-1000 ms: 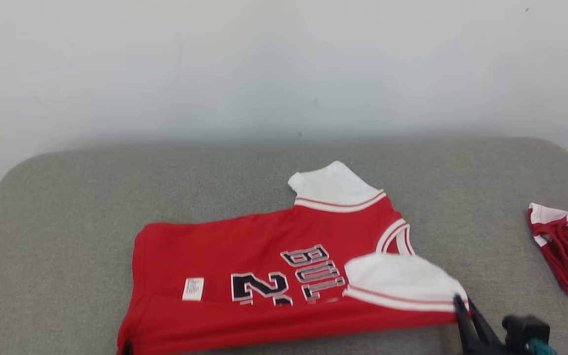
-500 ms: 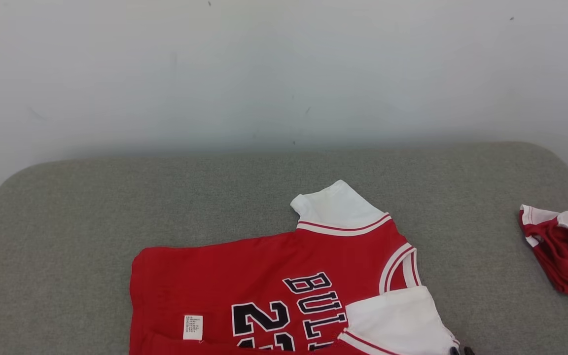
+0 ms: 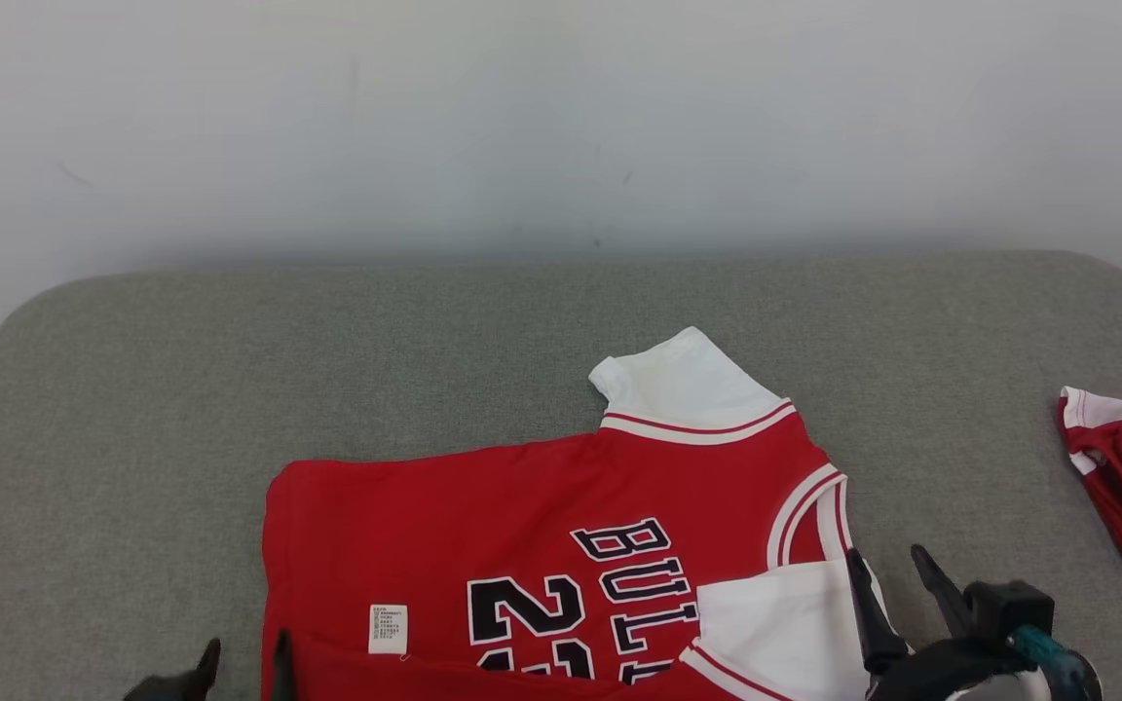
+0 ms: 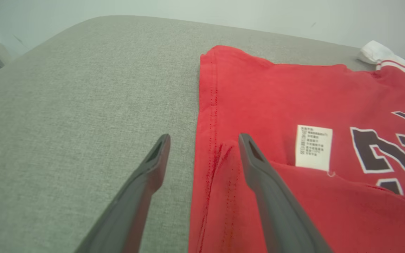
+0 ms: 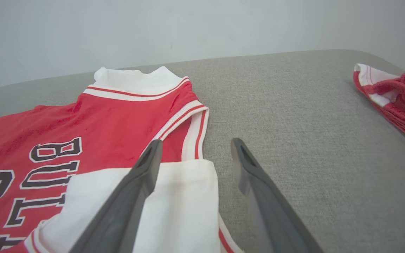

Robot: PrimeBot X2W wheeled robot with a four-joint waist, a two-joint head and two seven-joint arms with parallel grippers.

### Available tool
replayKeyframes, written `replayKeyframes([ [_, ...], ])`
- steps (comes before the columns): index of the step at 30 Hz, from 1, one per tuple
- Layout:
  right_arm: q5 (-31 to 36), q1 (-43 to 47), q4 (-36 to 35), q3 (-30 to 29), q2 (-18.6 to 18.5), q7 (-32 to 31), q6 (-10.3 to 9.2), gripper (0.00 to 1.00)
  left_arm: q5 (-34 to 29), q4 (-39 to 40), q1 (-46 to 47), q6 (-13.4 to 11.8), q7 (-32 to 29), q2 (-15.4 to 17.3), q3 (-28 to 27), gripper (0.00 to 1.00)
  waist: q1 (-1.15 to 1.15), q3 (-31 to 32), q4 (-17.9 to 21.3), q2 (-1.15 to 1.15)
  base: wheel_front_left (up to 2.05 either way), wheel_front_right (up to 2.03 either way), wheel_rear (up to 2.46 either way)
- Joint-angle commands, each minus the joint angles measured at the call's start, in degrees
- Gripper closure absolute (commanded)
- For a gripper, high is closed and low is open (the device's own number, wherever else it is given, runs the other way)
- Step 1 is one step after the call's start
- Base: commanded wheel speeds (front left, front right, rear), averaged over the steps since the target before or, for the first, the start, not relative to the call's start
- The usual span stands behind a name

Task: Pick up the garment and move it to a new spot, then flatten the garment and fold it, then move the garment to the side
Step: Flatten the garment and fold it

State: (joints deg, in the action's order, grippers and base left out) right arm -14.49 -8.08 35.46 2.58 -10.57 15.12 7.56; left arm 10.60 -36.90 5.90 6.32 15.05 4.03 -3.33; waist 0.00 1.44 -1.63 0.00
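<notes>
The left end effector (image 4: 204,137) stands spread and pinches nothing. One finger is over the bare gray surface (image 4: 65,88), the other over the hem of the red jersey (image 4: 276,88). The right end effector (image 5: 196,142) is spread too, with one finger above the folded-over white sleeve (image 5: 174,196) and the other over bare surface. The likely risk is that a finger drags across the cloth, catches the hem or sleeve and pulls the narrow fold open. The red jersey lies flat at the head view's lower centre, between both end effectors. A second red garment (image 3: 1121,477) sits well apart at the right edge.
</notes>
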Motion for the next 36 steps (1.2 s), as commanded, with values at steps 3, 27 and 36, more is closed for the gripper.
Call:
replayKeyframes([
  [3,0.45,-4.38,1.63,1.65,-0.69,-0.19,-0.17,0.00,-0.13,-3.82,6.10,0.38,0.17,1.44,0.62,0.00,0.00,-1.49,-0.30,0.00,0.00,0.00,0.00],
  [27,-1.45,-21.30,9.21,10.92,-1.95,0.02,-0.17,0.00,1.61,-24.37,35.04,0.35,-6.51,5.48,7.56,0.00,0.00,-11.83,0.94,0.00,0.00,0.00,0.00],
  [36,-1.12,-24.34,9.02,11.19,-3.24,0.12,-0.17,0.00,2.15,-30.08,37.44,-0.82,-4.25,4.68,8.12,0.28,0.00,-13.35,0.65,0.00,0.00,0.00,0.00],
])
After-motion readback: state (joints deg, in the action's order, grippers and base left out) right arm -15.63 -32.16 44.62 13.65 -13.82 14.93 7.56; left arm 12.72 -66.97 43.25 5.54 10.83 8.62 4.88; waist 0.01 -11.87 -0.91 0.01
